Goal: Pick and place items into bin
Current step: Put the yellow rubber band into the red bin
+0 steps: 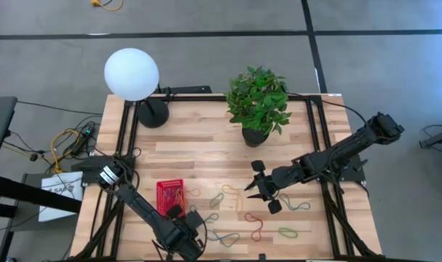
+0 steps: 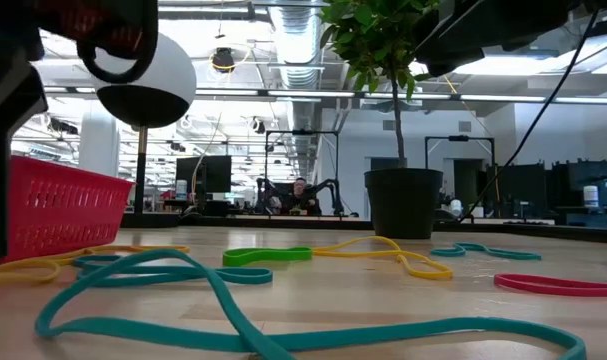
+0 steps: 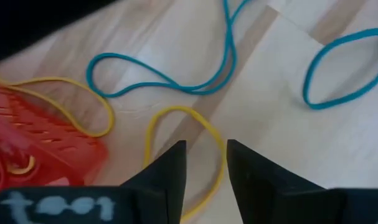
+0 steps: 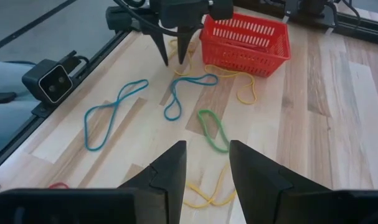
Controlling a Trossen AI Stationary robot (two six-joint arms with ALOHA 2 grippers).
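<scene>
Several loops lie scattered right of the red bin (image 4: 245, 42), so the left gripper (image 3: 204, 158), fingers narrowly apart over a yellow loop (image 3: 176, 134), should drop straight before pinching.

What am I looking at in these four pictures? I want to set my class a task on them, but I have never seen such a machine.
It is a robot with two dark arms at a wooden table, each ending in a two-finger pincer. One picture looks straight down, one looks level across the tabletop, and two come from cameras on the wrists. The left pincer hangs, fingers open, beside the red basket, over a yellow loop. The right pincer hovers open near the table's middle, beside a yellow loop. Neither holds anything. More loops in blue, yellow and red lie scattered on the wood. At the back stand a potted plant and a white globe lamp.
</scene>
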